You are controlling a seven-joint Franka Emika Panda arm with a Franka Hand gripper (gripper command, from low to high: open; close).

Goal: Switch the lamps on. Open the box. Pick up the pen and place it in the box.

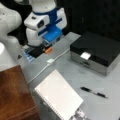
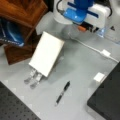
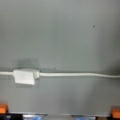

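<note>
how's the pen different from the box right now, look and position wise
The pen is thin and far smaller; the box is a wide flat case. The pen lies bare on the grey table between the box and the white slab; the box stands shut, its white clasp at the front. The pen has a lighter tip; the box has a grey front. Both are mostly black, and neither touches the gripper, which is above the table.

- No lettering, label, brand, number or sign can be read in any view.
- The dark blue item (image 2: 10,33) beside the brown wooden block (image 2: 23,11) in a front view carries pale marks, too blurred to make out.
</note>
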